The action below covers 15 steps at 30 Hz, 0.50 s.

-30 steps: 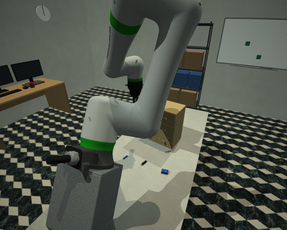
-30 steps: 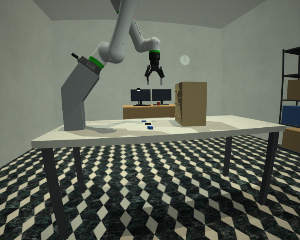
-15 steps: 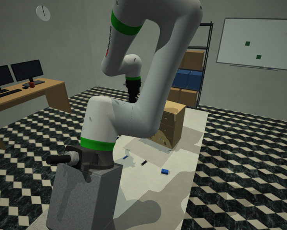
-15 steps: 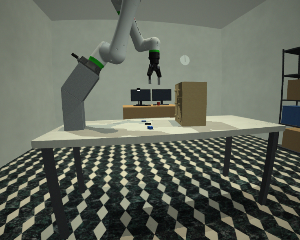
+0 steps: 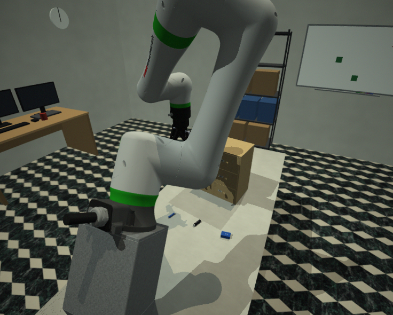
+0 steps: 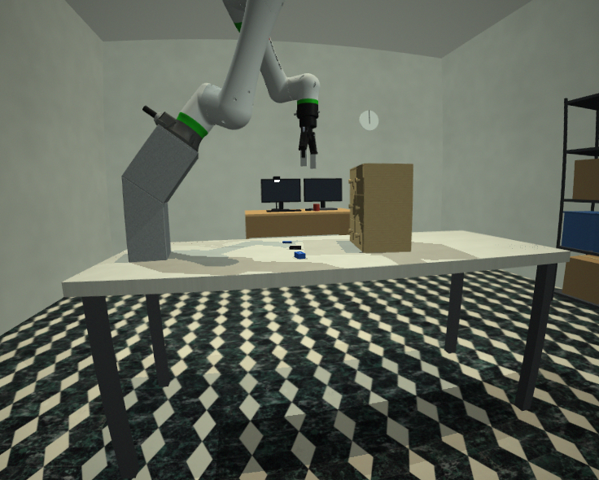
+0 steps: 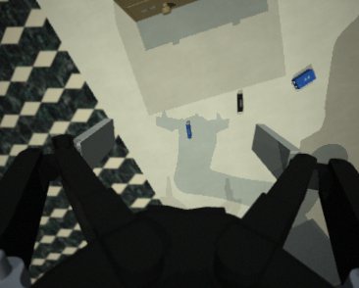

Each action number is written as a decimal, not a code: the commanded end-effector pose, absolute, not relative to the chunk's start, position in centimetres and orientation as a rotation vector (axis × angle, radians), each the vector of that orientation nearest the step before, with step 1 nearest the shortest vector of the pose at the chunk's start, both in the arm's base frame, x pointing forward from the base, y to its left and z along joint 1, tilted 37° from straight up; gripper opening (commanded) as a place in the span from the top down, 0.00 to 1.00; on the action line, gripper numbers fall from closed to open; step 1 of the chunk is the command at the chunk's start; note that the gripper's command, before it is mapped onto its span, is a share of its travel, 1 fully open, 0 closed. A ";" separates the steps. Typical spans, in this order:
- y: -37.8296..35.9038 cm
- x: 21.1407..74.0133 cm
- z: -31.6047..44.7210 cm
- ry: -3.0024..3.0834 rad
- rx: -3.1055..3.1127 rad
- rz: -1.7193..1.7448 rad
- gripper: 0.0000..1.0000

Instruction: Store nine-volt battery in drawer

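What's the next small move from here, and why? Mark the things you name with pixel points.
I'd probably shift the open gripper [image 5: 179, 139] [image 6: 308, 164] [image 7: 183, 134] sideways toward the blue block-shaped battery [image 5: 225, 235] [image 6: 299, 255] [image 7: 304, 78], staying high: in the wrist view it lies outside the fingers' span, while the small blue cylinder [image 5: 171, 215] [image 6: 286, 242] [image 7: 188, 130] sits between them.
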<state>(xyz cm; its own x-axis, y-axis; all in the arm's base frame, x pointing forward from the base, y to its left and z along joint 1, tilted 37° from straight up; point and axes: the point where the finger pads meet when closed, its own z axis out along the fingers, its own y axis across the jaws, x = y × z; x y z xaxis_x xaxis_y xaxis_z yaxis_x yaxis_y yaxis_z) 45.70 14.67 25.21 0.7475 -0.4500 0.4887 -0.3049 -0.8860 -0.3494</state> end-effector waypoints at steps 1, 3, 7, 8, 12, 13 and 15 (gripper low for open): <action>15.0 45.6 25.4 0.489 -2.740 -0.862 0.00; 15.1 45.6 25.5 0.451 -2.753 -0.869 0.00; 15.3 45.5 25.6 0.382 -2.776 -0.881 0.00; 15.4 45.5 25.6 0.366 -2.781 -0.883 0.00; 15.5 45.4 25.7 0.337 -2.790 -0.888 0.00; 15.5 45.4 25.7 0.323 -2.794 -0.890 0.00; 15.6 45.4 25.7 0.297 -2.801 -0.895 0.00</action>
<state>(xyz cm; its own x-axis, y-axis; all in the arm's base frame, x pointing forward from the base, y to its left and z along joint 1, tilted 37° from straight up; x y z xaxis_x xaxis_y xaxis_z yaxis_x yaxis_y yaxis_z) 45.43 15.44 25.65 0.7927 -0.2771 0.5430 -0.1602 -0.9541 -0.2532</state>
